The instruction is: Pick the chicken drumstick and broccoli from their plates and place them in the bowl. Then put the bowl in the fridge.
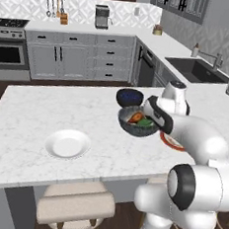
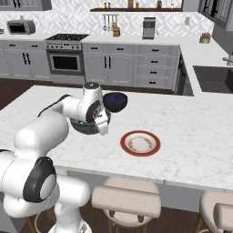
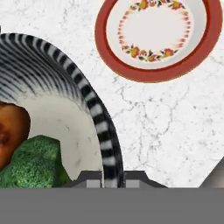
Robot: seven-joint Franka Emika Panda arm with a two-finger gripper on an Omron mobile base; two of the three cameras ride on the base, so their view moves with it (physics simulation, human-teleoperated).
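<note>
The bowl [image 1: 135, 122] sits toward the middle of the marble island worktop [image 1: 32, 118], nearer the far edge than the stool side, with the chicken drumstick [image 1: 135, 118] and the broccoli [image 1: 146, 122] lying together inside it. In the hand view the gripper [image 3: 113, 180] straddles the bowl's ribbed rim, one finger inside and one outside; the jaws are pinching the rim between them. Just behind the bowl, almost touching, stands a smaller navy bowl [image 1: 129, 96]. The red-rimmed plate [image 2: 140, 143] lies bare just beside the bowl on the sink side, close to the near edge. The white plate [image 1: 67, 143] rests well apart toward the stove end, also near the near edge. Between the two plates the near strip of worktop is open, and the far corner at the stove end lies bare.

The arm rises from the stool side, elbow bent high, forearm folded down over the bowl so the wrist hides part of it.

Padded stools [image 2: 126, 201] are tucked under the near edge. Beyond stand grey cabinets [image 2: 109, 66], an oven [image 2: 65, 61] and a sink [image 1: 196, 70].
</note>
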